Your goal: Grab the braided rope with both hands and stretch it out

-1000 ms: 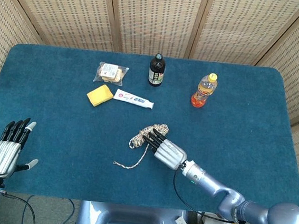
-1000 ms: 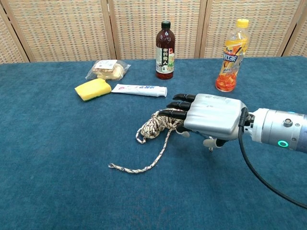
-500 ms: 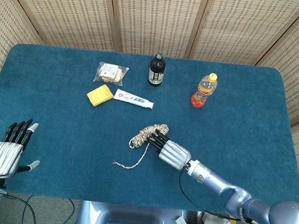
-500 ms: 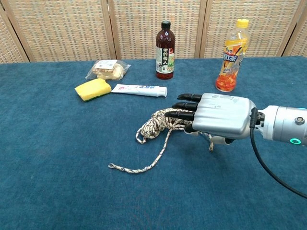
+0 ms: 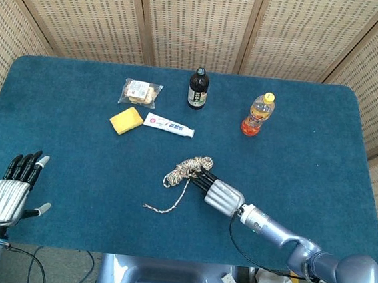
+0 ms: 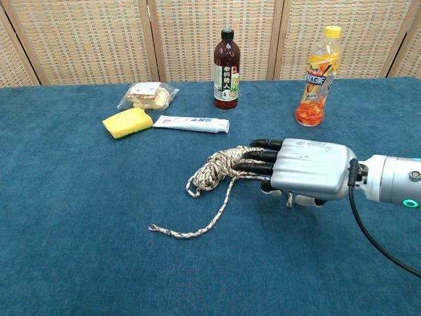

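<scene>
Overhead, the braided rope (image 5: 187, 171) lies bundled near the middle of the blue tabletop (image 5: 306, 173), a loose tail trailing toward the near left. The right hand (image 5: 219, 193) rests at the bundle's near-right edge, fingers straight and reaching into the coils, holding nothing as far as I can tell. The left hand (image 5: 11, 193) waits at the near left corner, fingers spread, empty and well apart from the rope.

From the chest, the right hand's dark fingers (image 6: 260, 157) overlap the coils low and flat. To grip well, I'd judge they should curl around a strand, while the left hand takes the tail end (image 6: 155, 229).
</scene>
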{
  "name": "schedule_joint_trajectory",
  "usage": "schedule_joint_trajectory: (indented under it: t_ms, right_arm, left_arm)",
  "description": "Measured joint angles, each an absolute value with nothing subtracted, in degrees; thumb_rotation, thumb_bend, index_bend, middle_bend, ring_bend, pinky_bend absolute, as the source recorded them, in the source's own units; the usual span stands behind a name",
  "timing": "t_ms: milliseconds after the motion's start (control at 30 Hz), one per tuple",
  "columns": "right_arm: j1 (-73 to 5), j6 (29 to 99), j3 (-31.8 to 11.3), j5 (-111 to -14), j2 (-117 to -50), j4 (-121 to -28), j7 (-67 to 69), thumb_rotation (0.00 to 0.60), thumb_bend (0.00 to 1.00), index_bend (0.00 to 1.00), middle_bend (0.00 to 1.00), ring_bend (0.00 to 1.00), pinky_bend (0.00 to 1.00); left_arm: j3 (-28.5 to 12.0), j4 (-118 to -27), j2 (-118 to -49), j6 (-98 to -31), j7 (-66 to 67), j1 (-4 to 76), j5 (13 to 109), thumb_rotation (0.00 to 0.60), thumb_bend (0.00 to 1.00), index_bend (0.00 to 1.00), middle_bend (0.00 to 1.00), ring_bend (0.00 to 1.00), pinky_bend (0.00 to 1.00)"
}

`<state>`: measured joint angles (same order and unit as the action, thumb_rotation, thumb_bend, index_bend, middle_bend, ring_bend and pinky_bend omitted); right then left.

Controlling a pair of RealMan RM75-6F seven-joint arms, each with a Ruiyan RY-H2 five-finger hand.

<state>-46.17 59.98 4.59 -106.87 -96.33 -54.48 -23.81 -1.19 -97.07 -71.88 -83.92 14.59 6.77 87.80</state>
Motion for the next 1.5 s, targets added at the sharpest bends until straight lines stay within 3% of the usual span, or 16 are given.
schedule_joint_trajectory:
  t_ms: [233, 633, 1033, 1267, 1500]
  right_arm:
    - [-46.16, 60.36, 4.85, -106.62, -97.36, -53.05, -22.77, 0.600, 0.31, 0.53, 0.00, 0.00, 0.00]
    - [-46.24, 61.16, 5.20, -106.18, -98.47, -51.59, -21.32, 0.600, 0.35, 0.55, 0.00, 0.00, 0.00]
    - [-46.36, 61.10, 5.41, -105.56, -99.30, -50.77, -20.76, 0.600, 0.44, 0.59, 0.00, 0.00, 0.00]
    - [-46.33, 61.38, 5.48, -105.39, -99.94, -50.27, -20.62, 0.600, 0.56, 0.63, 0.00, 0.00, 0.00]
    - [-46.04, 62.20, 5.48, -105.18, -100.20, -49.80, -20.00, 0.600, 0.57, 0.66, 0.00, 0.00, 0.00]
  left_arm:
    - [-1.18, -97.06, -71.82, -83.82, 14.39, 6.85, 87.73, 0.600, 0.00, 0.00, 0.00, 0.00, 0.00]
    - [-1.02, -97.15, -71.88, -83.54, 14.54, 7.00, 87.69, 0.600, 0.00, 0.00, 0.00, 0.00, 0.00]
    - [-0.98, -97.19, -71.84, -83.54, 14.45, 7.07, 87.67, 0.600, 0.00, 0.00, 0.00, 0.00, 0.00]
    - [-0.92, -97.14, -71.94, -83.45, 14.62, 7.13, 87.64, 0.600, 0.00, 0.00, 0.00, 0.00, 0.00]
    - [-0.91, -96.97, -72.15, -83.40, 14.75, 7.24, 87.83, 0.600, 0.00, 0.00, 0.00, 0.00, 0.00]
